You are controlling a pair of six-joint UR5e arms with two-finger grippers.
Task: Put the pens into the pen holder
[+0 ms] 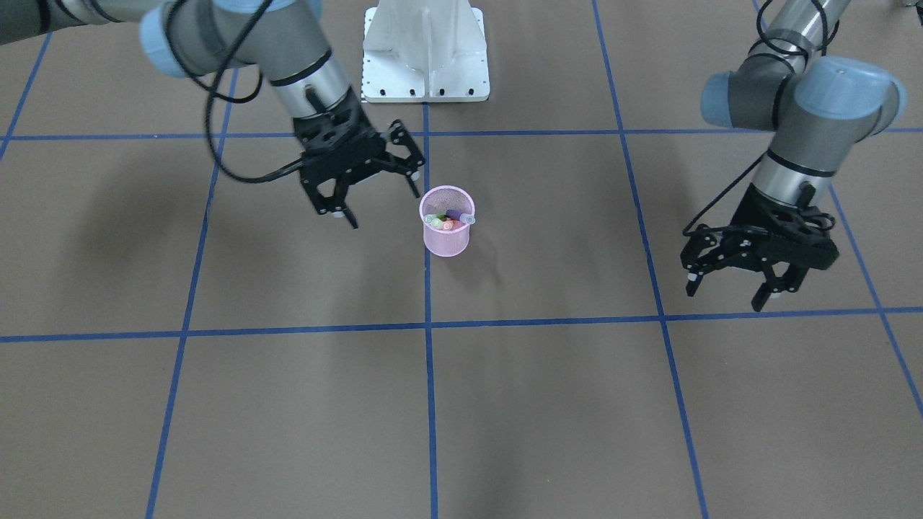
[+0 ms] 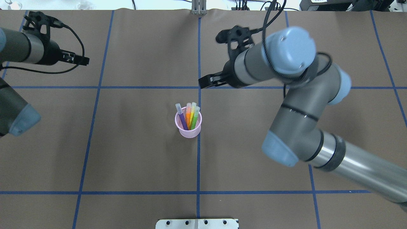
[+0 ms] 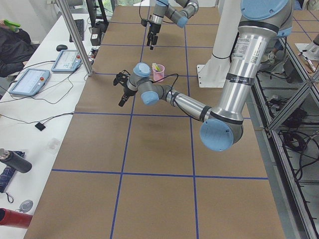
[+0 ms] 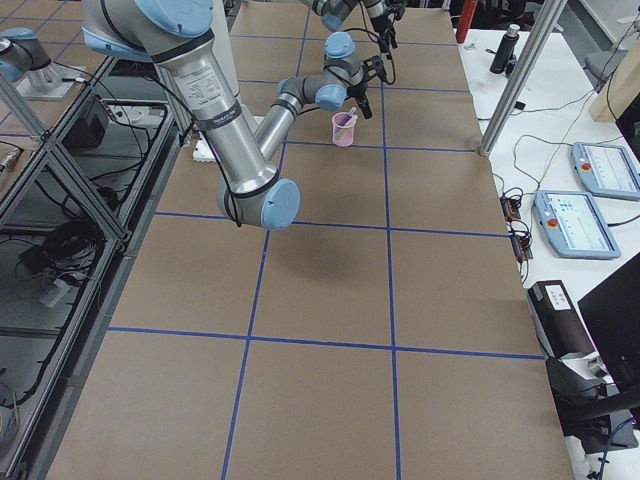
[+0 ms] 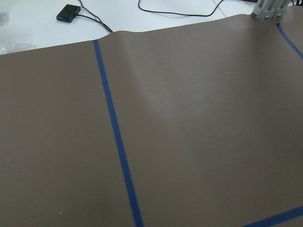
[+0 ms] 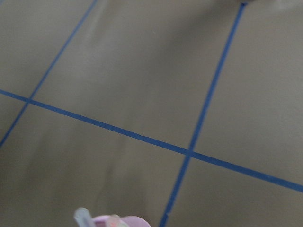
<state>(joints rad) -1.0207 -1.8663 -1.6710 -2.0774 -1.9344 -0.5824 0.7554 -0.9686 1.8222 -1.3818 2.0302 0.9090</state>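
Right gripper [image 1: 384, 207] spread, empty, near pen holder [image 1: 447, 241]; left gripper [image 1: 725, 295] likewise spread, empty, but away from it; pens [image 2: 189, 116] seemingly inside.

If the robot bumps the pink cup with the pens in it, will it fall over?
Probably quite easily. The pink mesh cup looks small and light, so a gentle nudge would likely slide it. The four pens stick out above its rim, which may make it top-heavy, so a harder knock near the top could tip it.

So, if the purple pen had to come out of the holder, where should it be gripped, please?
Probably the pale cap end of the purple pen, from above: it sticks up past the pen holder rim, slightly apart from the other pens.
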